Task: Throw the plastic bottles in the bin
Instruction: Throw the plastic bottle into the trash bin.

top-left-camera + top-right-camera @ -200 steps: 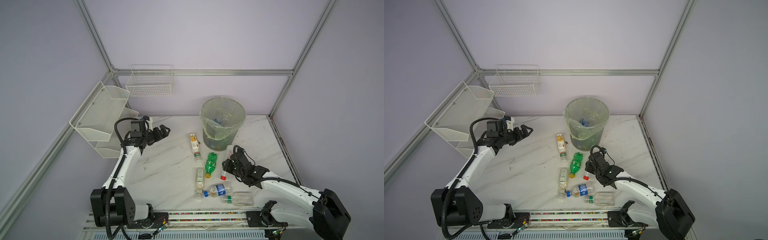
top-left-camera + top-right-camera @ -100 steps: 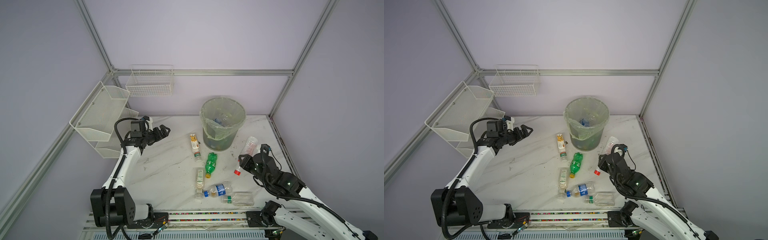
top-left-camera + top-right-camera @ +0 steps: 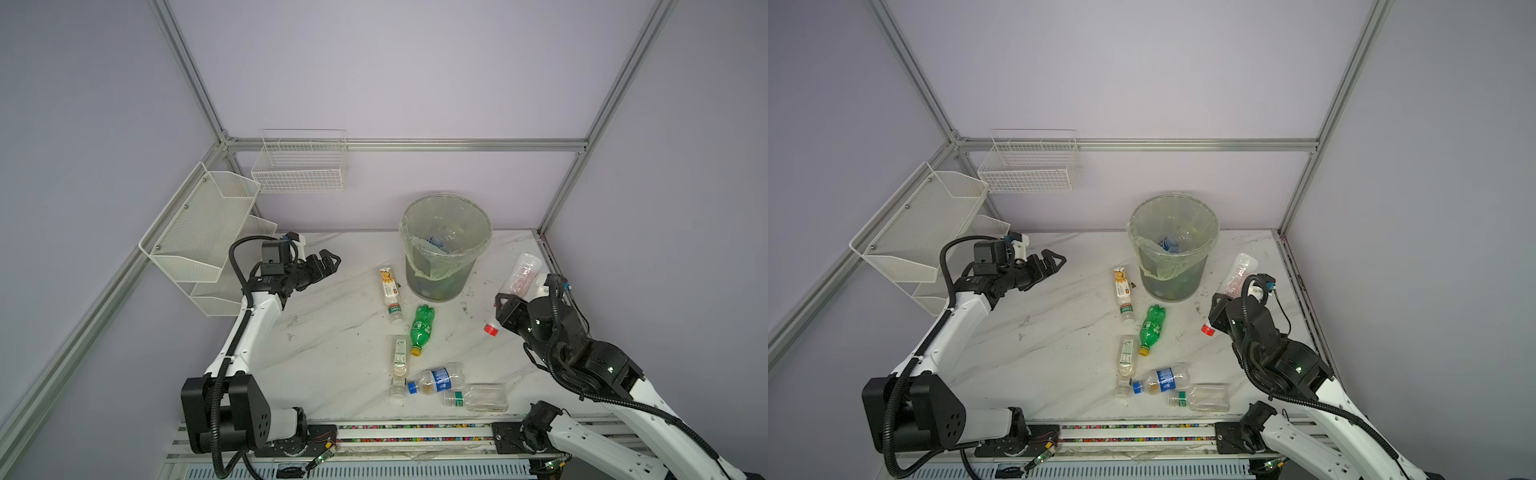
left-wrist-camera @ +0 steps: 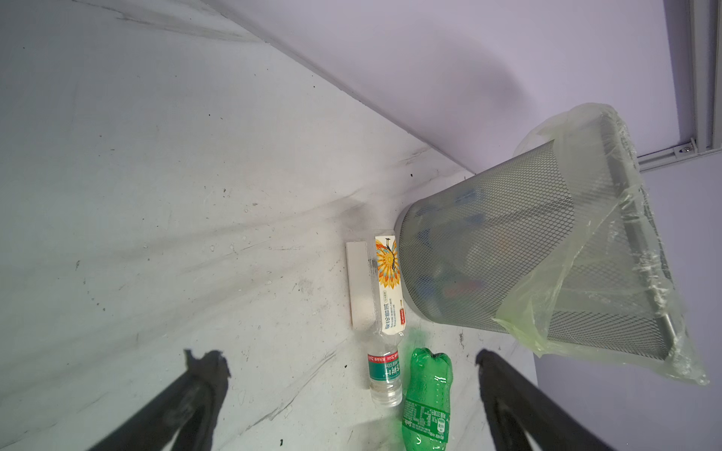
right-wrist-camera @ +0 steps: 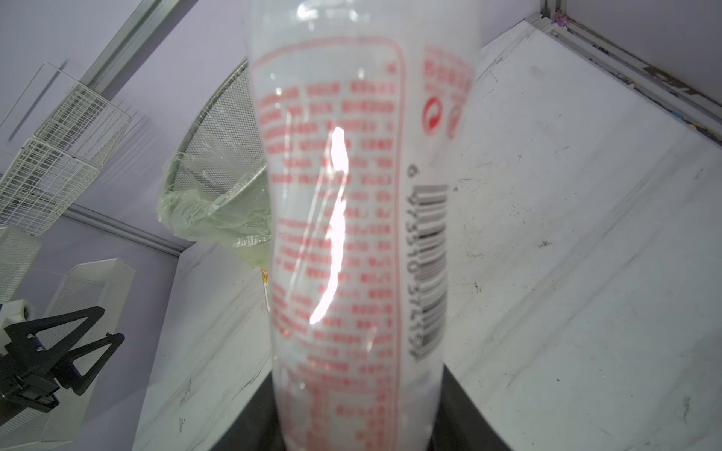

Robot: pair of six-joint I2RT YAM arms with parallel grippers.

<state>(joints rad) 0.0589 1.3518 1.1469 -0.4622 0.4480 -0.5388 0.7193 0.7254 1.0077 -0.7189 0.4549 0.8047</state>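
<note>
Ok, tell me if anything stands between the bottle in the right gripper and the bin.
Nothing visible does. The right gripper is shut on the red-capped bottle, beside the bin; only bare table lies between them. The bin's mouth is open, so its rim is all the bottle has to clear.

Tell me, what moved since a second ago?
The right fingers, shut on the red-capped bottle, carried it up and out toward the right edge of the table, beside the bin. Nothing was grabbed or dropped. The left fingers stayed open and still, and the other bottles did not move.
</note>
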